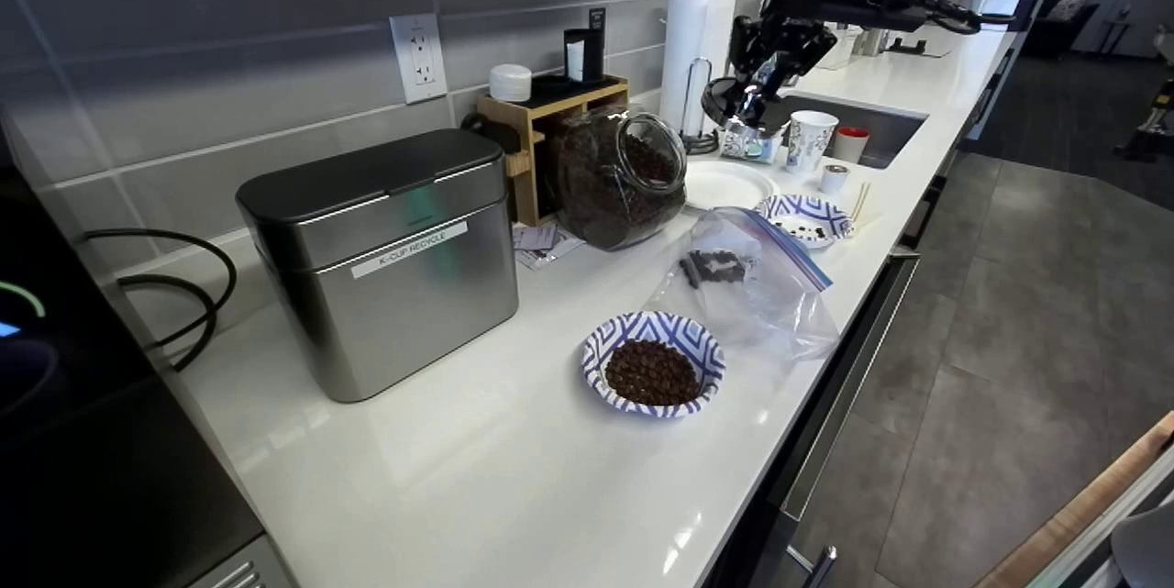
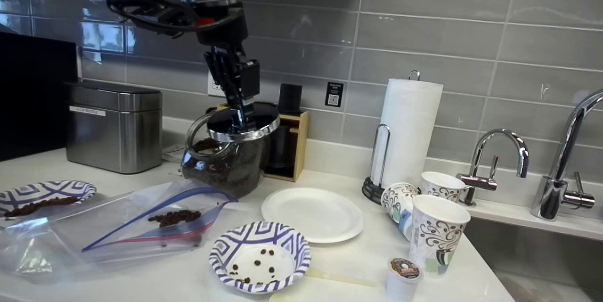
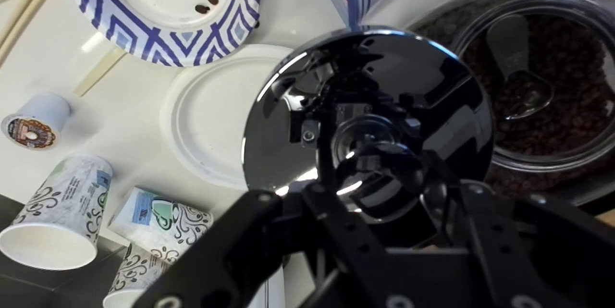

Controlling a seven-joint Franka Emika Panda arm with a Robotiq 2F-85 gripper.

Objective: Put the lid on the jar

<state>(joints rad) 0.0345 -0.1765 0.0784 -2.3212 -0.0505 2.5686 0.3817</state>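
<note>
My gripper is shut on the knob of the lid, a shiny chrome-like round disc. The lid hangs in the air, slightly tilted, and overlaps the jar in an exterior view; it also shows in an exterior view and in the wrist view. The jar is large rounded glass with dark beans and a slanted open mouth; it also shows in an exterior view. In the wrist view the jar's mouth is right of the lid, apart from it in the picture. A scoop-like shape shows inside.
Near the jar are a wooden shelf, metal box, plastic bag and white plate. Patterned bowls hold beans. Paper towels, cups and a pod stand toward the sink.
</note>
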